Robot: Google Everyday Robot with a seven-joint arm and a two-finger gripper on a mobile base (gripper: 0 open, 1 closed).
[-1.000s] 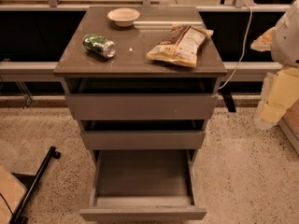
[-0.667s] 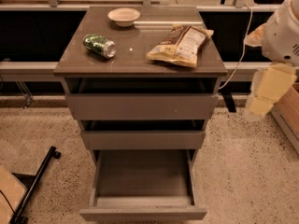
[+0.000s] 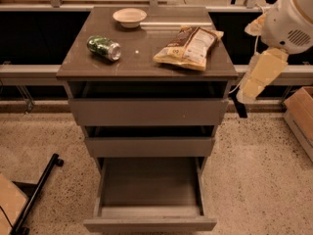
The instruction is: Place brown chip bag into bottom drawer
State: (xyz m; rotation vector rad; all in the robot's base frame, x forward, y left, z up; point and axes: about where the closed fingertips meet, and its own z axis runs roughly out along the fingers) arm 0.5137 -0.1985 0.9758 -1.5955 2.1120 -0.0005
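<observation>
The brown chip bag [image 3: 188,46] lies flat on the right side of the cabinet top, cream-tan panel up. The bottom drawer [image 3: 149,224] is pulled fully out and nothing shows inside it. My arm comes in from the upper right. Its gripper [image 3: 240,105] is the pair of open cream fingers on the white wrist, just off the cabinet's right edge. It is to the right of the bag and higher than the cabinet top, holds nothing that I can see, and is apart from the bag.
A green can [image 3: 103,48] lies on its side at the left of the cabinet top [image 3: 146,65]. A small white bowl [image 3: 129,16] stands at the back. The two upper drawers are slightly open. A cardboard box [image 3: 301,116] stands on the floor at right.
My arm has swung left from the right edge toward the cabinet, and its gripper end now hangs beside the cabinet's right side. The bag, can and drawers have not moved.
</observation>
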